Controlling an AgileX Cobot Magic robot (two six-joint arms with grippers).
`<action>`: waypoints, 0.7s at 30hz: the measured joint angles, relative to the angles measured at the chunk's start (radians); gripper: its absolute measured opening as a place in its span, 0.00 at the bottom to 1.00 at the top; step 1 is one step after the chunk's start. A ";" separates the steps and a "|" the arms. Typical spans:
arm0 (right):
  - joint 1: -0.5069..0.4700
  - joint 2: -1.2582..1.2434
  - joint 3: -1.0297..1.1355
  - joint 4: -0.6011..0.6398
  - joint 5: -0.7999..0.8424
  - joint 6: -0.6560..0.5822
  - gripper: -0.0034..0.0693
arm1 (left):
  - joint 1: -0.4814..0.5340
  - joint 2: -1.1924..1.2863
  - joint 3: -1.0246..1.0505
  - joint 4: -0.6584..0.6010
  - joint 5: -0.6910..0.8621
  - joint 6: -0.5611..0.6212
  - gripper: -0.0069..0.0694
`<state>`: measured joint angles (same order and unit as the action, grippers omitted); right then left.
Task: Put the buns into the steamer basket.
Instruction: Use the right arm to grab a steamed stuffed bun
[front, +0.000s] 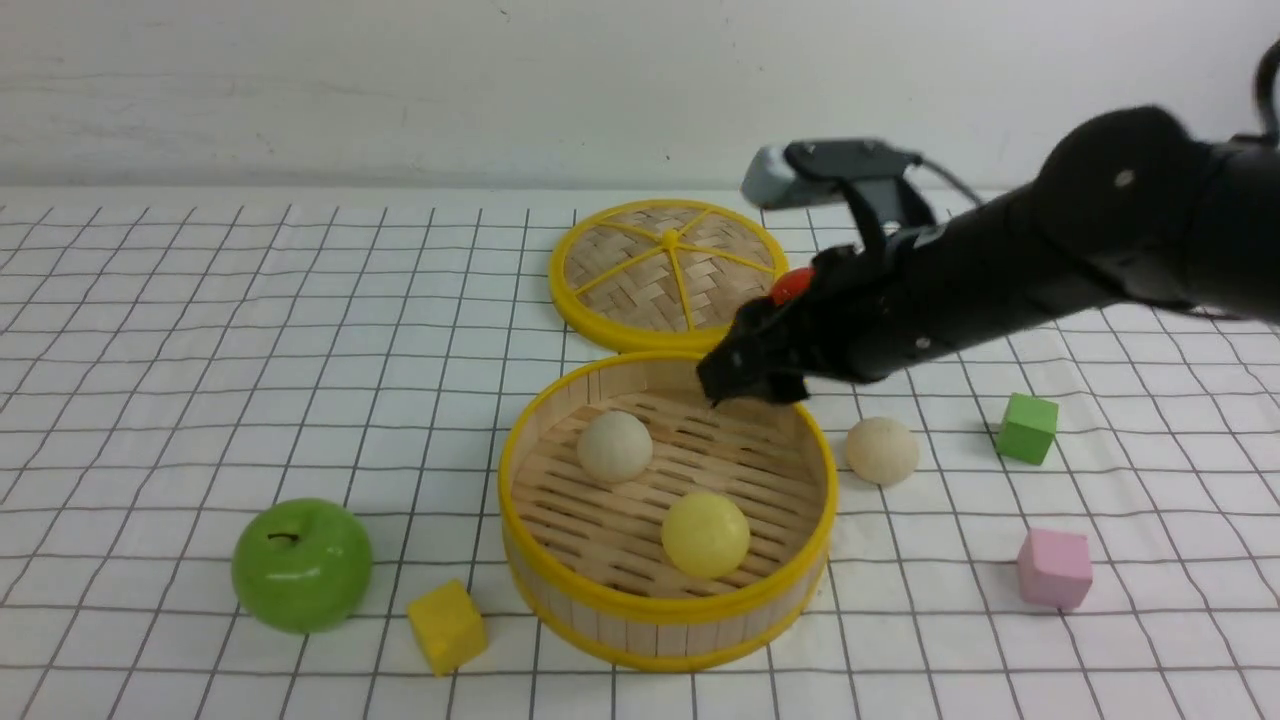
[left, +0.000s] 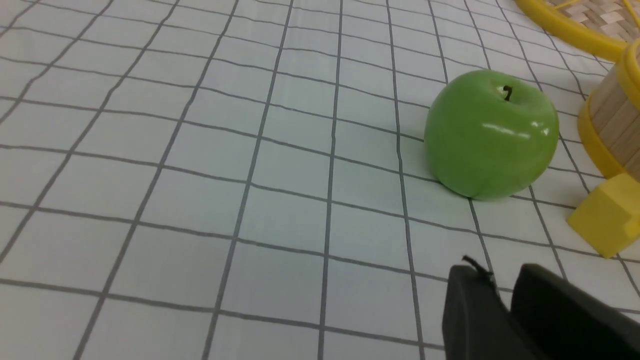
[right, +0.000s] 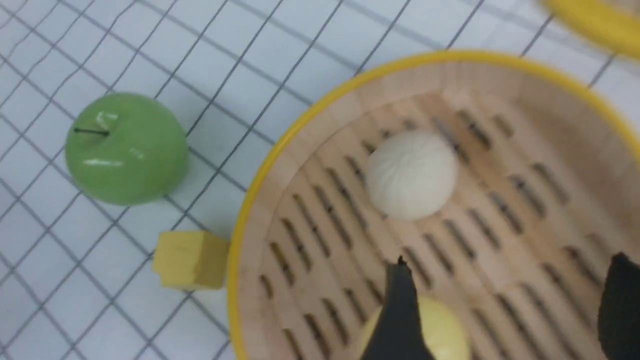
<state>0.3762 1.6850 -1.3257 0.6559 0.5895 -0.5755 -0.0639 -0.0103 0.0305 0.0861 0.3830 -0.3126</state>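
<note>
Pale bamboo forms the round steamer basket (front: 650, 628), yellow-rimmed with an upright slat wall, standing mid-counter (front: 200, 350) on a white gridded cloth. On its slatted floor lie two of the buns: a matte off-white bun (front: 614, 446) with faint pleats and a smooth pale yellow bun (front: 705, 533). A third, the beige bun (front: 881, 451), sits on the cloth just beside the basket's right wall. The right tool (front: 745, 378) hovers above the basket's far rim, its black fingers apart and empty. The left tool (left: 500, 280) has its fingers slightly apart, holding nothing, near a glossy green apple (left: 492, 135). Two placements look done. The next move probably calls for swinging right, lowering over the beige bun and closing gently on its rounded sides so that it does not roll.
</note>
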 joint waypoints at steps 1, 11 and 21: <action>-0.004 -0.002 -0.001 0.000 -0.001 0.000 0.73 | 0.000 0.000 0.000 0.000 0.000 0.000 0.25; -0.203 0.115 -0.002 -0.153 -0.037 0.139 0.65 | 0.000 0.000 0.000 0.000 0.000 0.000 0.26; -0.198 0.298 -0.002 -0.138 -0.159 0.146 0.46 | 0.000 0.000 0.000 0.000 0.000 0.000 0.26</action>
<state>0.1786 1.9832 -1.3281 0.5176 0.4309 -0.4296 -0.0639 -0.0103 0.0305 0.0861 0.3830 -0.3126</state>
